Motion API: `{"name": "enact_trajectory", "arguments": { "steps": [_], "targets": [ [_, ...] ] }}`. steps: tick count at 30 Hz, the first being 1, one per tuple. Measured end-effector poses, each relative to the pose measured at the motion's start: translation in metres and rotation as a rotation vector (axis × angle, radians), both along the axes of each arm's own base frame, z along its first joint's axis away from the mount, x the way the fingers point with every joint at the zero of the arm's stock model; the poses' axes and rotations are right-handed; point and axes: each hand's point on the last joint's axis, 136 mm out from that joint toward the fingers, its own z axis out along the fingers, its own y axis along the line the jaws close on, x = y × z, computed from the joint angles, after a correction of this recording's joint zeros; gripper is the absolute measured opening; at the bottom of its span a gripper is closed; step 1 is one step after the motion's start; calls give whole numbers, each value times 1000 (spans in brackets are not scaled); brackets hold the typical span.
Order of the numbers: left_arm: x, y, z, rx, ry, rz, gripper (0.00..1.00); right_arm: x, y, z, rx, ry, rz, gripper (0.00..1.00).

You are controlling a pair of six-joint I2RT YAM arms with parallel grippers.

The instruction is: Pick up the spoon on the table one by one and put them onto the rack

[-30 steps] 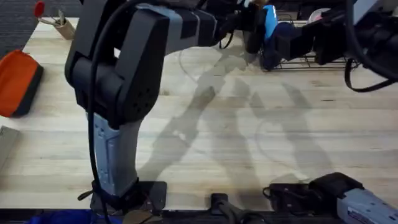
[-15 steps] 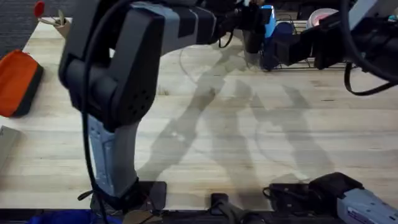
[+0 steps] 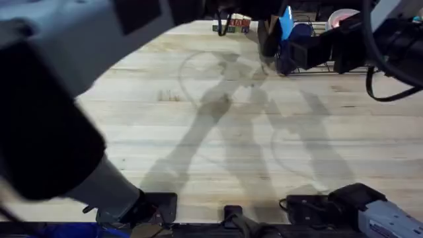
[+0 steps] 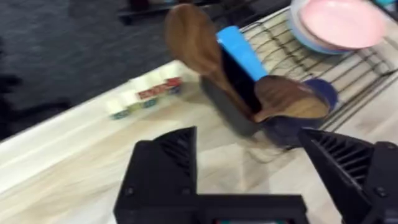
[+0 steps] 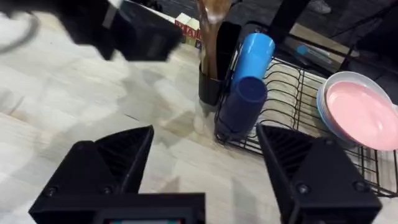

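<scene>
Up comes the left arm, swung close under the overhead camera now, where a second ago it stood upright over the left of the table [image 3: 218, 132]. Nearest us, the left end effector [image 4: 249, 180] hangs spread wide and empty; the right end effector [image 5: 205, 171] is spread too, nothing between its fingers, hovering just short of the rack [image 5: 311, 106]. Beyond them the tabletop reads bare of spoons in the overhead view. Farther out, at the rack's end, the black holder [image 4: 224, 106] carries both: the darker spoon [image 4: 193, 43] standing bowl-up, the second spoon [image 4: 289, 102] leaning beside it, though the blur makes its colour hard to call. Looks to me like both spoons are racked and the job is essentially finished.
</scene>
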Motion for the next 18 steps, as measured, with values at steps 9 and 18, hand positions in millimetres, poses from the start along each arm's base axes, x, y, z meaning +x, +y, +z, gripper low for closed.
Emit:
{"name": "enact_trajectory", "arguments": {
  "steps": [9,18],
  "targets": [
    [-63,88,80,147,-67,139,995,0,0,0,0,0,0,993],
    [-114,166,85,267,25,281,995,0,0,0,0,0,0,993]
  ]
}}
